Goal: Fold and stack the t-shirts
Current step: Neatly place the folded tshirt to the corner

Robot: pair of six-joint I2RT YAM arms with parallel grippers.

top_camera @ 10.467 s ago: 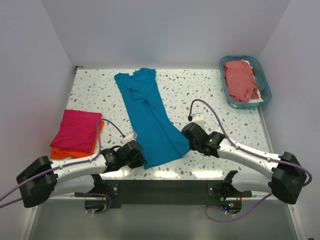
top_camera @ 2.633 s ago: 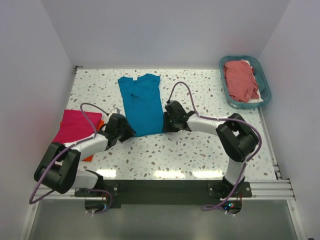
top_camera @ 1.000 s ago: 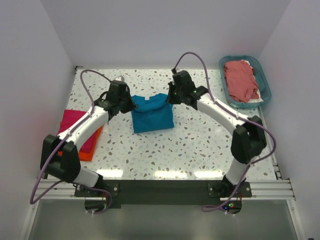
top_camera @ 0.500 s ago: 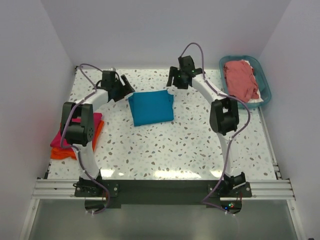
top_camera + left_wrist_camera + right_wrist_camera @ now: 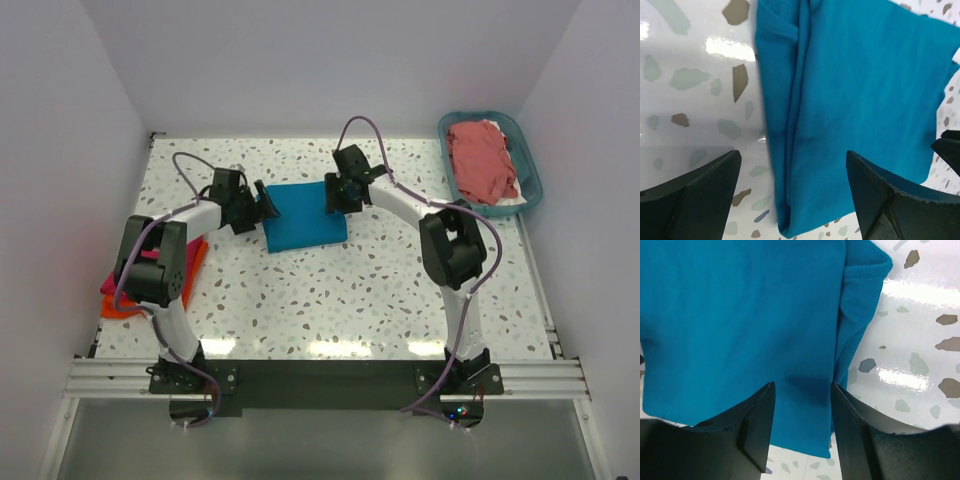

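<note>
The teal blue t-shirt [image 5: 305,216] lies folded into a small rectangle at the middle of the table. My left gripper [image 5: 262,205] is open at its left edge; in the left wrist view the wide-apart fingers of the left gripper [image 5: 792,155] straddle the folded edge of the teal cloth [image 5: 855,85]. My right gripper [image 5: 335,196] is open over the shirt's far right corner. In the right wrist view the right gripper [image 5: 802,385] holds nothing, and the teal cloth [image 5: 740,315] lies flat beneath. The pink t-shirt [image 5: 110,283] rests on the orange one [image 5: 197,260] at the left, partly behind my left arm.
A teal plastic basket [image 5: 480,115] stands at the back right corner, holding the salmon-red t-shirt [image 5: 482,160] on something white. Both arms reach far over the speckled table [image 5: 400,300], with their cables looping above.
A second ago both grippers were shut on the shirt's edge, laying it over. They have let go and opened. After swinging to the back of the table they are back at the folded shirt's corners.
</note>
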